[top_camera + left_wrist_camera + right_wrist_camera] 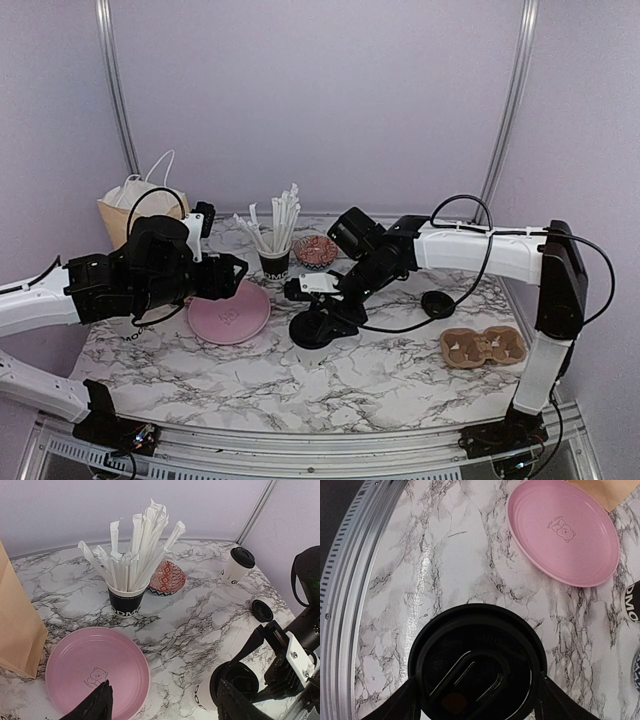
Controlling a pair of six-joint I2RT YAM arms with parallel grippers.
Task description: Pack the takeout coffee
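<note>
Top external view, starting at your left: a tan paper bag [125, 212] with white handles stands at the back corner of the marble counter [380, 380]. Just beside it, your left end effector [164, 704] hangs above the near edge of the pink plate [230, 315]. The left wrist view shows its two fingers spread wide with nothing between them, so it is open and empty. The plate lies flat, with a small bear printed near its middle. Behind it stands a black cup of white straws [273, 262], upright, and just right of that sits a small red patterned bowl [315, 250]. Next you reach the takeout coffee [239, 679], which stands upright on the counter near the middle, right of the plate and apart from it. Your right end effector [479, 684] is on it. In the right wrist view its fingers sit against opposite sides of the black lid, closing on the cup. Black lettering shows on the white side in the left wrist view, too cut off to read. Further right, a loose black lid [438, 303] lies flat on the counter. A brown cardboard cup carrier [483, 346] rests near the right edge. The left wrist view also shows another lidded white cup [237, 565] standing toward the far right corner.
</note>
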